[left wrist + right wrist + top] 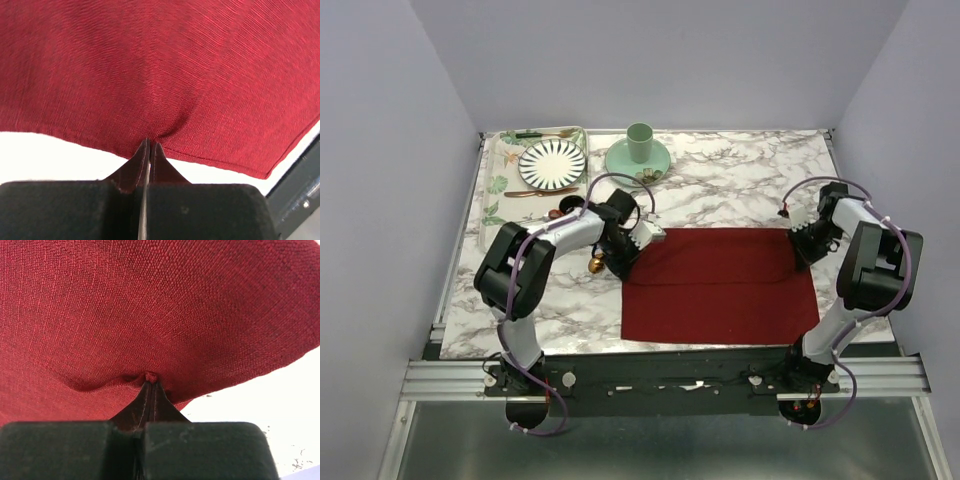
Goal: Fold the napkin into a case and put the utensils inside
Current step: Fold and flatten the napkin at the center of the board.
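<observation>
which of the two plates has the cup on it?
The plain green saucer, right of the tray in the top view: the green cup stands upright on it. The striped plate lies on the tray with nothing on it.

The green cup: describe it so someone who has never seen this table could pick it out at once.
On the marble table, look beyond the red napkin to the far edge, right of the floral tray. The green cup stands upright on a matching saucer. It is the only tall piece there; the neighbouring plate is flat and striped.
</observation>
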### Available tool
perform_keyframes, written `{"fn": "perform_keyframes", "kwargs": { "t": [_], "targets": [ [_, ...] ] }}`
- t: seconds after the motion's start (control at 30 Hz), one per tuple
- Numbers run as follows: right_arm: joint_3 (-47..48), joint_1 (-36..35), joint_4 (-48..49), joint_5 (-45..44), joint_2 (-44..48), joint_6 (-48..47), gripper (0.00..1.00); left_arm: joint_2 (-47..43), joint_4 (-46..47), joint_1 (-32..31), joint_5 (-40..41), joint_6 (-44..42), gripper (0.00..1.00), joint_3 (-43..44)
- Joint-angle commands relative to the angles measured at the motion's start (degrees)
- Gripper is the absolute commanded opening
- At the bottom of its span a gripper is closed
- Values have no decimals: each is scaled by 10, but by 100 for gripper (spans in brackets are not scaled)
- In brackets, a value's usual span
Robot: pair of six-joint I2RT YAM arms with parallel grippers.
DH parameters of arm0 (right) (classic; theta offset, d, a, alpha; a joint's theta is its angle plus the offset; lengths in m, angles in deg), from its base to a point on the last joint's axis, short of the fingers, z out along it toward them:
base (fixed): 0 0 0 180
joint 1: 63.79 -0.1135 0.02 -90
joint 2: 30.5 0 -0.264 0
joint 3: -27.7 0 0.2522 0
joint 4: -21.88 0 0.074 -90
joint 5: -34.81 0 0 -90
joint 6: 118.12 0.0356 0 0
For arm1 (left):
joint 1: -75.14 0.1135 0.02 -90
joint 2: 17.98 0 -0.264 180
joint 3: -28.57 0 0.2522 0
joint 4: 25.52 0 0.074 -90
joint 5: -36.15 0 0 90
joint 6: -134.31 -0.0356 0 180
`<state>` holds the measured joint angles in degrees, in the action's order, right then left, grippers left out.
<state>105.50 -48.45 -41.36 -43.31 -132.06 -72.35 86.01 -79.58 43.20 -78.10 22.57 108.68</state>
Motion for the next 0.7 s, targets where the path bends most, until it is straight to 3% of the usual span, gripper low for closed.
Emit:
{"fn": "perform_keyframes", "kwargs": {
  "t": [0.0, 0.3, 0.67],
  "targets": [
    [20, -1, 21, 22, -22, 28, 1, 52, 14, 43, 104, -8, 0, 40],
    [103, -1, -2, 63, -29, 83, 1, 46, -5, 70, 73, -13, 0, 124],
    [55, 4, -69, 62, 99, 32, 1, -56, -46, 72, -9, -36, 0, 84]
  ]
}}
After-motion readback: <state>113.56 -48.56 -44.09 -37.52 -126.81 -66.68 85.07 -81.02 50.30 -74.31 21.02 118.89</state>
